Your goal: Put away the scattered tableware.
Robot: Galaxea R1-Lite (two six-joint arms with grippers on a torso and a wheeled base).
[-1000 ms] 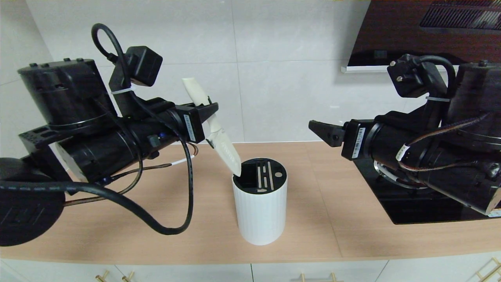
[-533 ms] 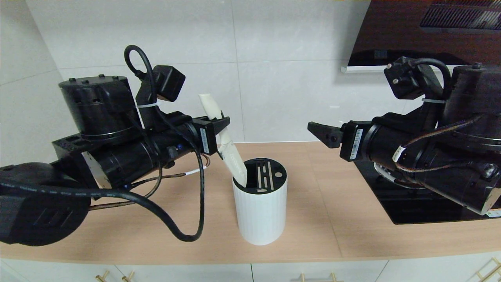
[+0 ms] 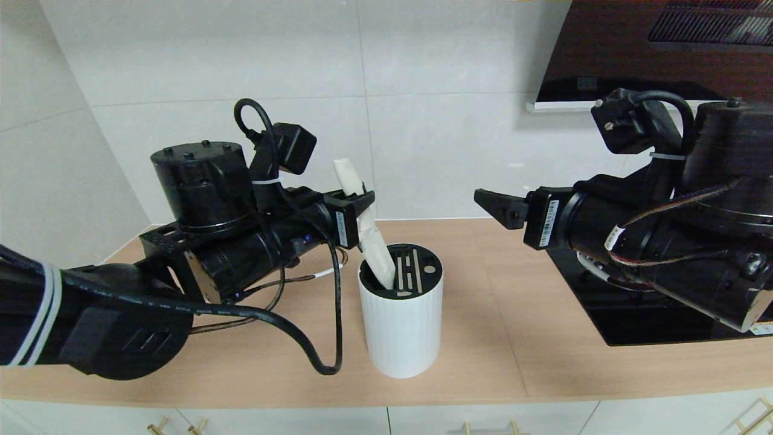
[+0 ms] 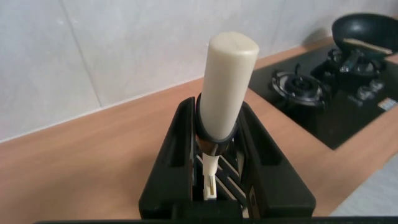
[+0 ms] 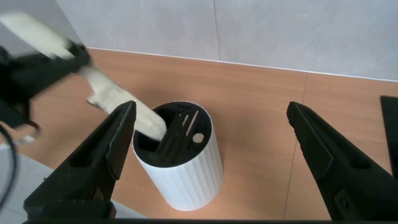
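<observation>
A cream-white knife (image 3: pixel 368 235) stands tilted with its blade partly down in the large opening of the white ribbed holder (image 3: pixel 401 326) in the middle of the wooden counter. My left gripper (image 3: pixel 357 208) is shut on the knife's handle (image 4: pixel 225 81), just above and left of the holder's black slotted top (image 5: pixel 177 134). In the right wrist view the knife (image 5: pixel 112 96) enters the holder from its side. My right gripper (image 3: pixel 492 202) hovers open above the counter, to the right of the holder, with nothing between its fingers (image 5: pixel 106 162).
A black gas hob (image 3: pixel 616 314) is set into the counter at the right, with a dark pan (image 4: pixel 367 31) on its far burner. A white tiled wall rises behind. The counter's front edge runs just before the holder.
My left arm has moved right and down with the knife. The blade, whose tip was at the holder's rim, now sits deeper in the opening and stands more upright. The right arm has hardly moved.
</observation>
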